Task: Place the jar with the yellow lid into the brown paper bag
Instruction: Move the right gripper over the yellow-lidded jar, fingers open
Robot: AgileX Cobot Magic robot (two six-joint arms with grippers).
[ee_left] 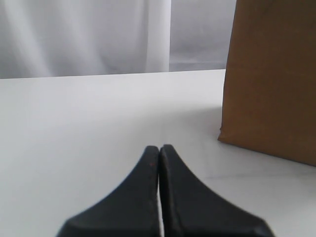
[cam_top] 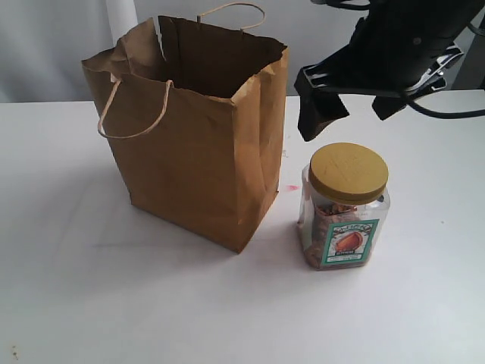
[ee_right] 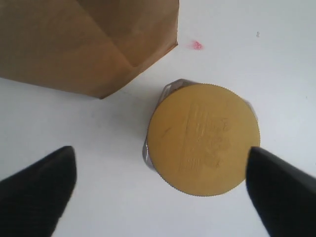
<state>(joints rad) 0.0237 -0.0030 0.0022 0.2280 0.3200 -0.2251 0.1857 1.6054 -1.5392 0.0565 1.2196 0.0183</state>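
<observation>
No print on the yellow-lidded jar (cam_top: 345,206) is legible.

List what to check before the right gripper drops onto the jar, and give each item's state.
1. Right gripper open: ok, jaws wide apart.
2. Gripper centred over yellow-lidded jar: not ok, lid sits off to one side.
3. Jar upright on the table, lid on: ok.
4. Brown paper bag upright, mouth open: ok.
5. Left gripper out of the way: ok, shut, beside the bag.
6. Room inside bag: cannot tell.
</observation>
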